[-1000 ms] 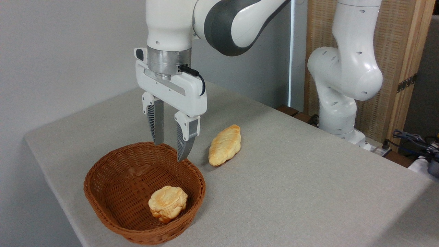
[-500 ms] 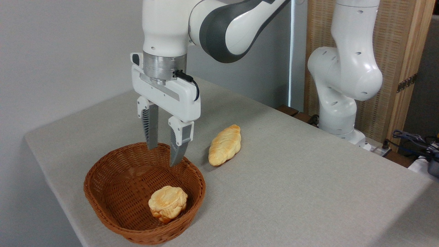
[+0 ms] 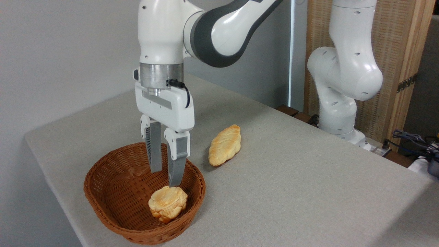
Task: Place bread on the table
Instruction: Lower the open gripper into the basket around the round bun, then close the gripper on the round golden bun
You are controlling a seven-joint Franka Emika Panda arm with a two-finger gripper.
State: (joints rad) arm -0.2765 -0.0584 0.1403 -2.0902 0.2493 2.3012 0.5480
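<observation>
Claw: claw (image 3: 165, 178) points down at a slight tilt inside the basket, its two fingers fully open and holding nothing; the right fingertip is at the top edge of the bun, and contact cannot be told.
Bun: small round golden bun (image 3: 167, 203) lies on the basket floor, toward the near right side, not yet on the worktop.
Basket: brown wicker basket (image 3: 113, 192) stands near the front left corner of the worktop; its far rim is crossed by the claw's fingers.
Worktop: light grey-beige worktop (image 3: 291, 178) with a fabric-like texture and a rounded left corner.
Loaf: longer pale-yellow braided loaf (image 3: 225, 144) lies on the worktop just right of the basket and apart from it.
Arm: white and grey arm (image 3: 219, 31) reaches in from the upper right; its base column (image 3: 343, 85) stands beyond the worktop's far right edge.
Room: plain grey wall (image 3: 61, 51) behind on the left; a wooden panel (image 3: 404, 51) behind the base; cables (image 3: 411, 140) at the right edge.
</observation>
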